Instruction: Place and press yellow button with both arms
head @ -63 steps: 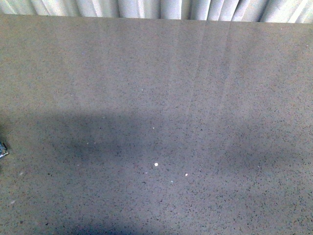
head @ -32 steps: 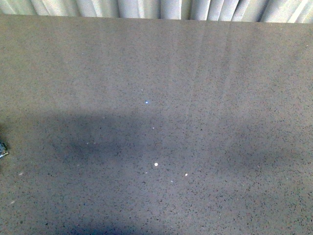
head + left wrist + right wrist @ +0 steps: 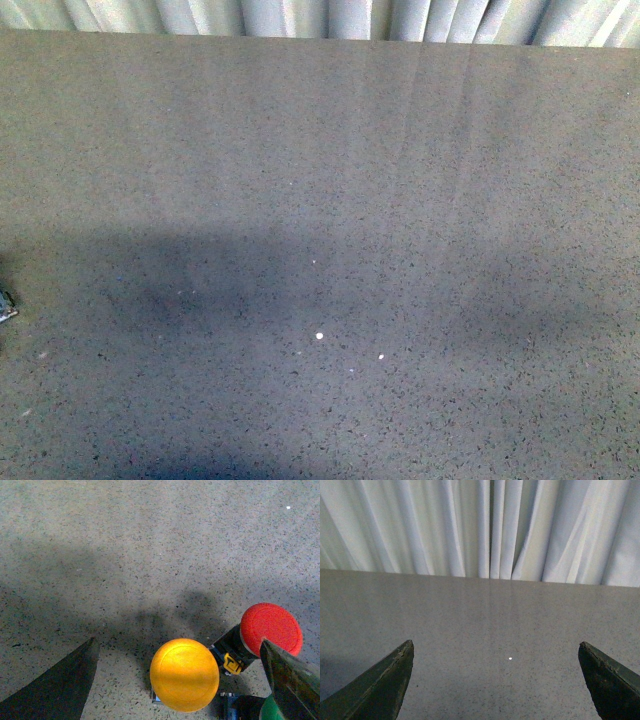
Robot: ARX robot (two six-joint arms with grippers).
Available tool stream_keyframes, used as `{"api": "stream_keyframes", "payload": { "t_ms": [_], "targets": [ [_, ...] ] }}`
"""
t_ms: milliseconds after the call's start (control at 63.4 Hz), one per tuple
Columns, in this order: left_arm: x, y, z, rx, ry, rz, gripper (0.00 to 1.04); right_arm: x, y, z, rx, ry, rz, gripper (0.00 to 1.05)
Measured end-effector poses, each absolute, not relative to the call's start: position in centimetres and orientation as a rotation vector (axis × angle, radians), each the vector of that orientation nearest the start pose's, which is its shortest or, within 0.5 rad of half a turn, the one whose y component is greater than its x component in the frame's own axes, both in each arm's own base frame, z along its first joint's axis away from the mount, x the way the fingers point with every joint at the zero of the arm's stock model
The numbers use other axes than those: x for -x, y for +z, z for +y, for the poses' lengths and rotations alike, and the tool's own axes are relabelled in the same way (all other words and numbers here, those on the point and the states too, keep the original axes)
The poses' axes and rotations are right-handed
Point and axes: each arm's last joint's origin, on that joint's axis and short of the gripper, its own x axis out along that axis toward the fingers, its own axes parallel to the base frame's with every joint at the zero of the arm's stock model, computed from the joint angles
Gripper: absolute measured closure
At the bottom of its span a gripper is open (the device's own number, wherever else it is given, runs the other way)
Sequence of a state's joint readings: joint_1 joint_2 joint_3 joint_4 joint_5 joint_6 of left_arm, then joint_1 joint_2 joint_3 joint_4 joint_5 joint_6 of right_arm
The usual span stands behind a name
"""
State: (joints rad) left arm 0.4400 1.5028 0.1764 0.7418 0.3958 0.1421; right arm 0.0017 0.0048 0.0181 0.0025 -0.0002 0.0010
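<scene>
We log left hand point(image 3: 177, 641) agape above yellow button point(image 3: 184, 675) beside a red button point(image 3: 271, 629); right hand point(image 3: 495, 644) agape over counter point(image 3: 470, 610).

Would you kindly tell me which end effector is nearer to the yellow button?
Left. The left end effector hangs open over the yellow button; the right end effector, also open, sees only table and curtain.

The button point(image 3: 184, 675) sits on the table point(image 3: 125, 555) between the spread fingers point(image 3: 55, 685) of the left gripper point(image 3: 177, 641). A second button point(image 3: 271, 628) lies tilted just beside it, partly behind one finger. Ahead of the right gripper point(image 3: 495, 644), a curtain point(image 3: 490, 525) hangs beyond the table's far edge.
</scene>
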Motion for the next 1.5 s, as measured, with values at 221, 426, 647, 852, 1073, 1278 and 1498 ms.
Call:
{"api": "stream_keyframes", "payload": {
  "t_ms": [221, 426, 647, 852, 1073, 1278, 1498],
  "targets": [
    [-18.4, 8.5, 7.5, 0.100, 0.015, 0.558, 0.09, -9.7, 17.0, 0.0, -0.001, 0.002, -0.016, 0.09],
    [-18.5, 8.0, 7.5, 0.100, 0.026, 0.574, 0.09, -9.7, 17.0, 0.0, -0.001, 0.002, -0.016, 0.09],
    [-18.7, 7.8, 7.3, 0.094, 0.023, 0.573, 0.09, -9.7, 17.0, 0.0, -0.001, 0.002, -0.016, 0.09],
    [-18.7, 7.8, 7.3, 0.089, 0.028, 0.575, 0.09, -9.7, 17.0, 0.0, -0.001, 0.002, -0.016, 0.09],
    [-18.8, 7.8, 7.1, 0.084, 0.025, 0.576, 0.19, -9.7, 17.0, 0.0, -0.001, 0.002, -0.016, 0.09],
    [-18.8, 7.6, 7.0, 0.074, 0.019, 0.587, 0.48, -9.7, 17.0, 0.0, -0.001, 0.002, -0.016, 0.09],
    [-18.9, 7.6, 7.0, 0.067, 0.016, 0.585, 0.69, -9.7, 17.0, 0.0, -0.001, 0.002, -0.016, 0.09]
  ]
}}
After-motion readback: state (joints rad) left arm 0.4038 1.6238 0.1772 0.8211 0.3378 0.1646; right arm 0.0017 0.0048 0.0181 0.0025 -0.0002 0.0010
